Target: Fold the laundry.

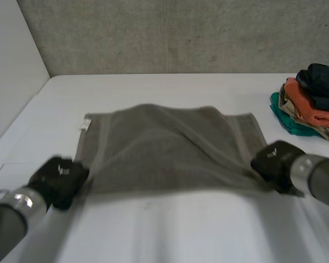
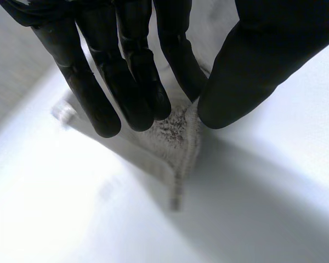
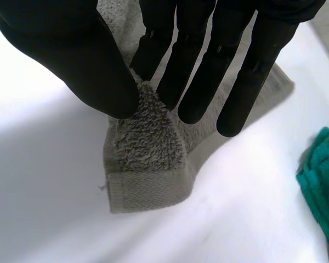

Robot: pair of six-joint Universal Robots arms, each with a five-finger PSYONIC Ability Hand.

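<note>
Towel (image 1: 164, 148) of grey terry lies spread across the middle of a white table (image 1: 170, 230), its long edges running left to right. Its middle is rumpled and looks slightly raised, and a small white tag (image 1: 85, 125) sits at its far left corner.

The robot's left hand (image 1: 57, 178) is at the towel's near left corner. In the left wrist view, the cloth edge rises into the gap between the thumb (image 2: 247, 71) and the nearly straight fingers (image 2: 134, 71), which pinch it there.

The right hand (image 1: 277, 161) is at the near right corner. In the right wrist view, its thumb (image 3: 77, 55) and first finger squeeze a raised tuft of the looped cloth between them, while the other fingers (image 3: 247, 76) stretch out over the towel, just above it. The hemmed corner is lifted off the table at the pinch.

Well apart from the towel, at the far right of the table, stands a pile of folded clothes (image 1: 310, 101) – teal at the bottom, then beige and orange, with dark navy on top.
</note>
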